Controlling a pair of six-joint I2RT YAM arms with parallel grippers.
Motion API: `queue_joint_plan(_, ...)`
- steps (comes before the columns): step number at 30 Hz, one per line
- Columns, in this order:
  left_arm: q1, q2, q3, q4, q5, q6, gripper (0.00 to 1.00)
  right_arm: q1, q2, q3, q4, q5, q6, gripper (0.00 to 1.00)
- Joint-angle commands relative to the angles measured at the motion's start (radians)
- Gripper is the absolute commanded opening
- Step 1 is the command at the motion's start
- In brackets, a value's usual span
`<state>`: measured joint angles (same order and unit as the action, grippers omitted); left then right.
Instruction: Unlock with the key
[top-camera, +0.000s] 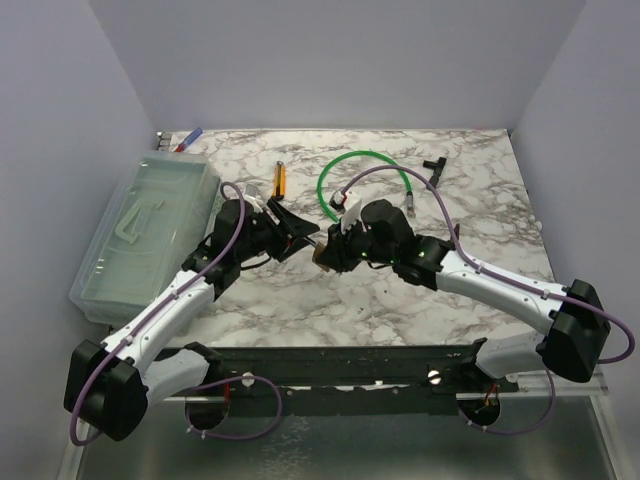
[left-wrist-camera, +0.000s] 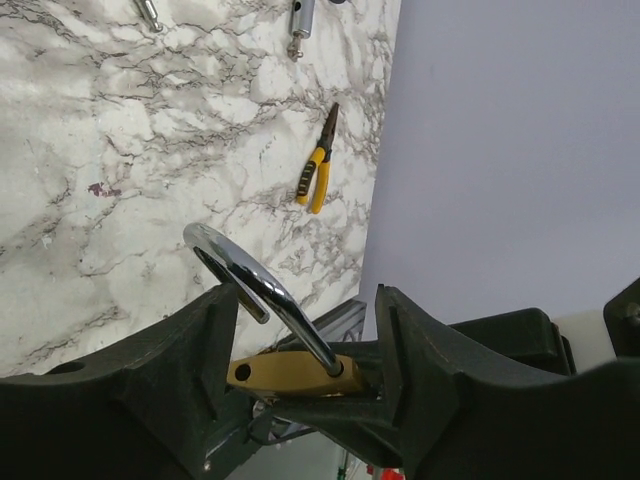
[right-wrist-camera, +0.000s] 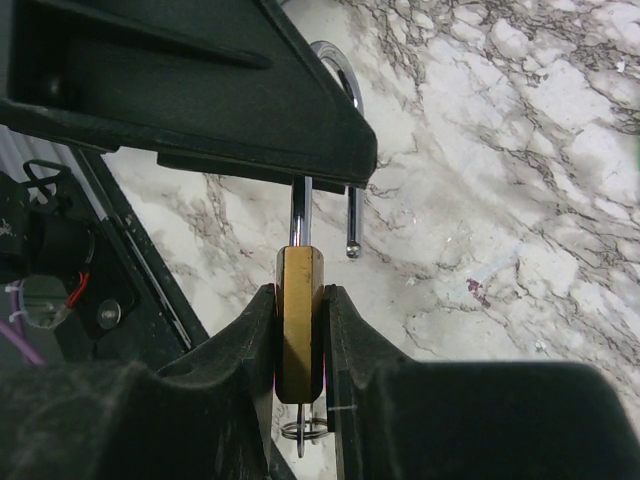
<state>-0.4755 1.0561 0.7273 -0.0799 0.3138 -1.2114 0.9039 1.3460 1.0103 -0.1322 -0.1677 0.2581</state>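
A small brass padlock (right-wrist-camera: 299, 320) is held above the marble table, and my right gripper (right-wrist-camera: 300, 295) is shut on its flat sides. Its chrome shackle (left-wrist-camera: 262, 290) has sprung out: the free end (right-wrist-camera: 353, 246) hangs clear of the body and the hole (left-wrist-camera: 243, 373) shows empty. The key (right-wrist-camera: 300, 428) sticks out of the padlock's underside, seen edge-on, with a thin wire ring on it. My left gripper (left-wrist-camera: 305, 300) straddles the padlock at the shackle end. Its jaws stand apart, with a gap at the right finger (left-wrist-camera: 420, 350). In the top view both grippers meet mid-table (top-camera: 320, 245).
A yellow utility knife lies behind the left gripper. A green cable loop (top-camera: 365, 180) and a black T-shaped tool (top-camera: 433, 163) lie at the back right. A clear plastic box (top-camera: 145, 235) stands along the left edge, with a pen (top-camera: 188, 138) behind it.
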Motion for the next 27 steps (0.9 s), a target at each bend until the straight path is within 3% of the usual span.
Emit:
queue_joint_plan(1,-0.005,0.020,0.022,0.047,-0.004,0.008,0.59,0.004,-0.047,-0.007,0.123,-0.066,0.032,0.00)
queue_joint_plan(14,-0.005,0.009,-0.062,0.260,-0.015,-0.008,0.26,0.004,-0.051,-0.134,0.353,-0.071,0.245,0.00)
queue_joint_plan(19,-0.004,0.000,-0.080,0.284,-0.016,0.002,0.24,0.003,-0.059,-0.187,0.407,0.002,0.355,0.00)
queue_joint_plan(21,-0.005,-0.006,-0.089,0.288,-0.016,0.006,0.19,0.003,-0.061,-0.213,0.441,0.012,0.400,0.00)
queue_joint_plan(27,-0.005,-0.037,-0.134,0.357,-0.020,0.030,0.01,0.001,-0.038,-0.254,0.601,-0.085,0.535,0.00)
